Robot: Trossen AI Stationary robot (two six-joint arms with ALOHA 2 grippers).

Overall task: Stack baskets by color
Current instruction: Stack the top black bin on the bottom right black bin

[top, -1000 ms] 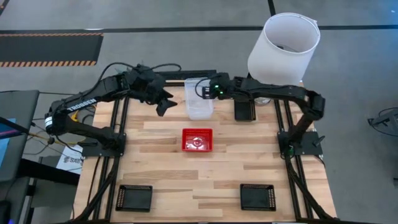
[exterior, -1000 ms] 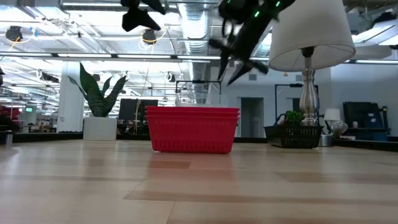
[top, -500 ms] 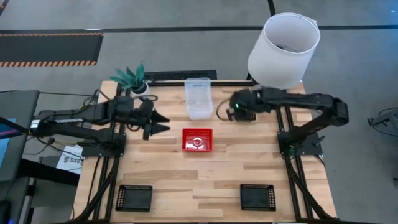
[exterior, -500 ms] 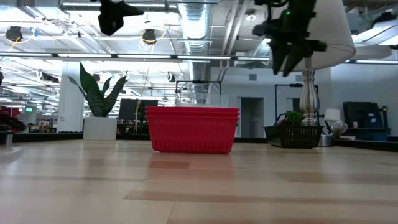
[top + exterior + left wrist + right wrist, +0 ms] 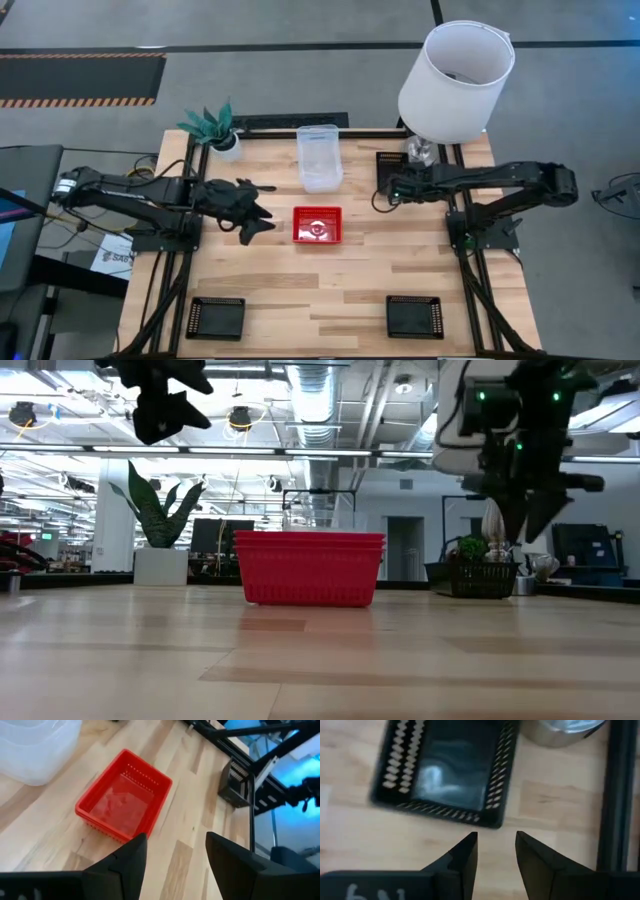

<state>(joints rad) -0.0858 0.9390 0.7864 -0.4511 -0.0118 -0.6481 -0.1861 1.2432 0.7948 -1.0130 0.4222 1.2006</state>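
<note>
- Hovering over the table [image 5: 330,290], left of the red stack [image 5: 317,224], the left gripper [image 5: 254,212] has its fingers [image 5: 125,865] spread with nothing between them.
- From the left wrist, the red stack lies just ahead, with the clear stack [image 5: 319,157] at the far middle edge beyond it.
- The right gripper [image 5: 381,197] hangs near the far black basket [image 5: 392,163], fingers [image 5: 465,852] apart and empty.
- From the right wrist, that black basket sits just past the fingertips, beside the lamp [image 5: 455,70] base.
- Two more black baskets rest at the near edge: one left [image 5: 216,317], one right [image 5: 414,316].
- A plant [image 5: 212,126] stands at the far left corner.
</note>
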